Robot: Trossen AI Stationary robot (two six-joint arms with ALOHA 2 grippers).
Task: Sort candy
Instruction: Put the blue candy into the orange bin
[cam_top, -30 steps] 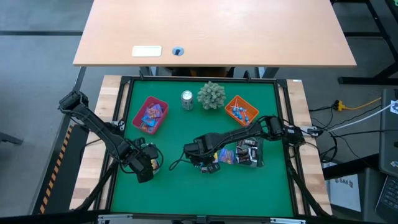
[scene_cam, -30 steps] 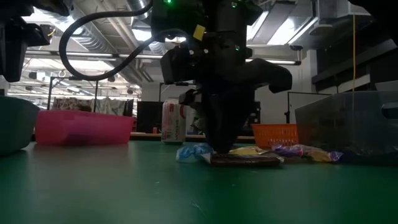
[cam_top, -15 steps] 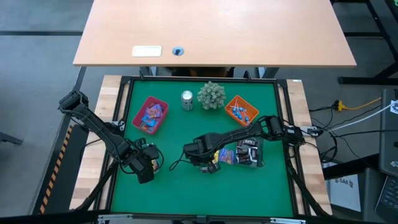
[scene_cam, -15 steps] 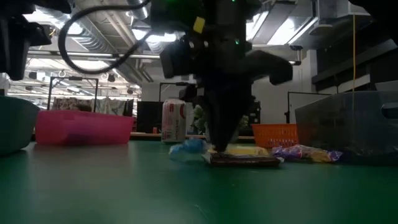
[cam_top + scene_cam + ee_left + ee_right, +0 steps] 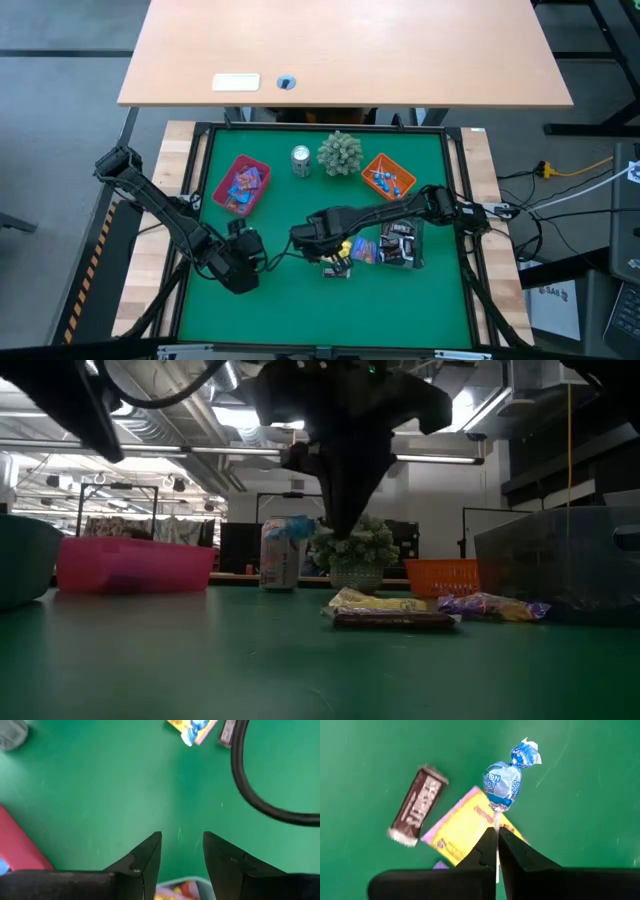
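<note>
My right gripper [image 5: 497,837] is shut on a blue-wrapped lollipop [image 5: 502,780] and hangs above the green mat near its middle [image 5: 318,243]. In the low view the lollipop [image 5: 294,527] sticks out sideways from the fingertips, well above the table. Below it a dark brown mini bar [image 5: 417,805] and a yellow packet [image 5: 465,827] lie flat on the mat. More candy [image 5: 395,245] lies in a pile to the right. My left gripper [image 5: 182,850] is open and empty over the mat's near left part [image 5: 240,265]. My right gripper pinches the lollipop's thin white stick [image 5: 496,820] between its two fingertips, just below the wrapped head. The fingers point down from above. The lollipop is lifted clear of the table, its head sticking out beyond the fingertips.
A pink tray [image 5: 240,185] with candy stands at the far left and an orange tray [image 5: 388,177] with blue pieces at the far right. A silver can [image 5: 301,160] and a green spiky plant [image 5: 341,152] stand between them. A black cable [image 5: 250,785] runs over the mat.
My right gripper has risen from the mat with the blue lollipop, which lay beside the brown bar and is now lifted clear. It has also moved a little toward the far edge. My left gripper has shifted slightly toward the table's right.
</note>
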